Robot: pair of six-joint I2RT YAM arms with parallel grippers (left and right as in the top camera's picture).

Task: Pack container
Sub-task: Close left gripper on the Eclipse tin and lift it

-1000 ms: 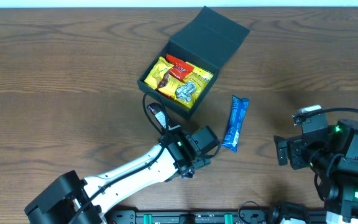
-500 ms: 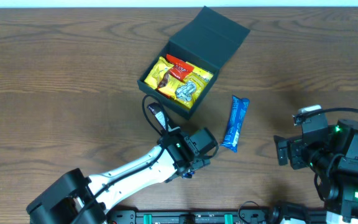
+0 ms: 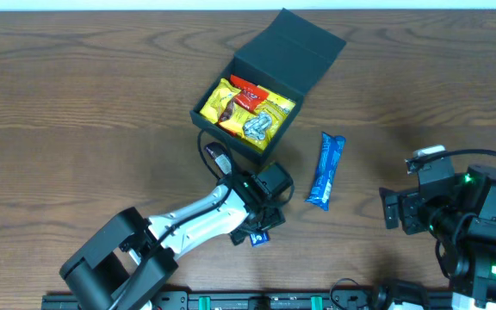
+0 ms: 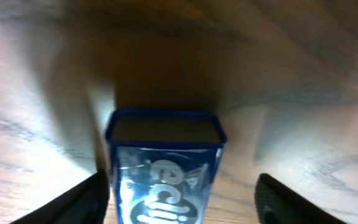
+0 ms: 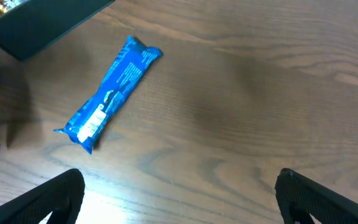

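Your left gripper (image 4: 179,194) stands spread around a glossy blue pack (image 4: 163,163) whose lower end is cut off; your right gripper (image 5: 179,186) gapes wide. The matte cardboard container (image 3: 293,53) sits open at far centre — just beyond the left arm.
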